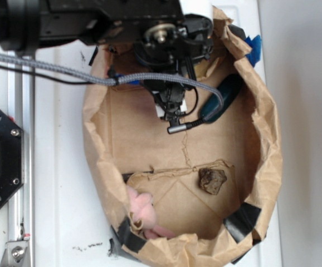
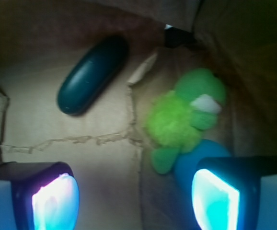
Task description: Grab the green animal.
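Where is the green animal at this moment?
In the wrist view the green animal lies right of centre on the paper bag's floor, against the teal-blue ball, right of the dark capsule. The exterior view doesn't show it.

Plush animal right of capsule, seemingly touching ball.

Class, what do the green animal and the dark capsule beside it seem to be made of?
Green animal: plush fabric, going by its fuzzy, matte pile. Dark capsule: probably hard plastic, smooth with a slight sheen; the blur leaves that open.
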Robot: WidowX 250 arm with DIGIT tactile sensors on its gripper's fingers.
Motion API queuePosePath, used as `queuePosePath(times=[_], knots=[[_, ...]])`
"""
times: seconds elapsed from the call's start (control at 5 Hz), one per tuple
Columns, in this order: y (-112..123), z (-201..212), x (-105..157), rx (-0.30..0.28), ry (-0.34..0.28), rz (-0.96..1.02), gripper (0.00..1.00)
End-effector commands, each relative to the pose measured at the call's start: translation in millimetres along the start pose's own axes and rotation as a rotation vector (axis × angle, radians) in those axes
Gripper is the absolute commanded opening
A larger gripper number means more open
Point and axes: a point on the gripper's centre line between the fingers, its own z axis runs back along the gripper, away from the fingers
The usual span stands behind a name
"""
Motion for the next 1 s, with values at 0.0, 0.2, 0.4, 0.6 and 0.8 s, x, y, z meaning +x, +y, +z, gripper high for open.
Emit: queuePosePath(times=[0.0, 0.2, 0.4, 0.6, 0.8], knots=[[47.9, 28.6, 29.7, 0.083, -0.09, 0.152, 1.0], [45.9, 28.8, 34.8, 0.086, -0.09, 0.146, 1.0], [40.6, 29.7, 37.2, 0.081, -0.088, 0.083, 1.0], [40.6, 29.7, 37.2, 0.081, -0.088, 0.083, 1.0], [40.6, 29.7, 37.2, 0.081, -0.088, 0.083, 1.0]])
